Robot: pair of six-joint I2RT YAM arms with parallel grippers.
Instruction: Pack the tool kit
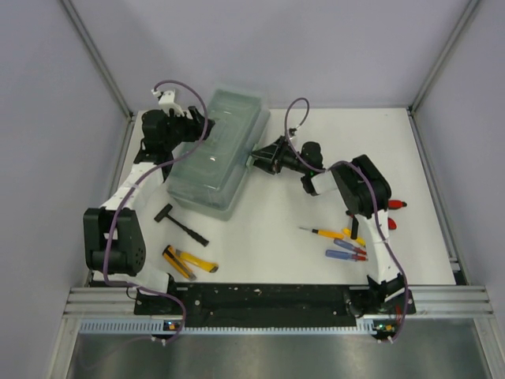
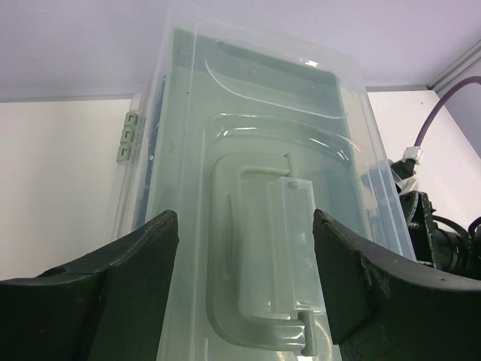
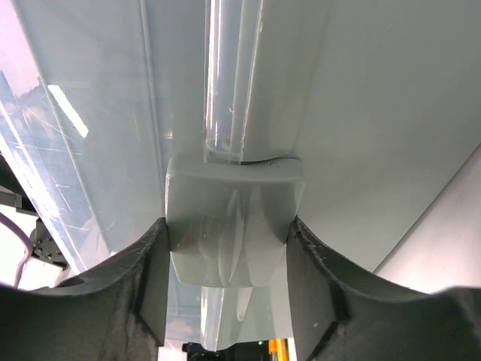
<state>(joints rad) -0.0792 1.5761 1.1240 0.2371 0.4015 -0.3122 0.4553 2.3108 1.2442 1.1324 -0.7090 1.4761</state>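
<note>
The toolbox [image 1: 217, 158] sits far left on the tabletop [image 1: 331, 150], lid [image 2: 263, 113] down. The right end effector [image 3: 225, 286] pinches its side latch [image 3: 229, 218]; the left end effector [image 2: 244, 256] has closed on the lid. Pry the latch outward gently, with the left steadying the box.

The top external view looks down from above and behind the arm bases, far enough back to take in the whole table [image 1: 316, 158]. The left wrist view rides close above the toolbox [image 2: 255, 150], facing along its lid from within the spread of the left hand [image 2: 244, 248]. The right wrist view sits very near the latch [image 3: 233, 218], framed by the right hand [image 3: 225, 241]. All three share the toolbox.
</note>
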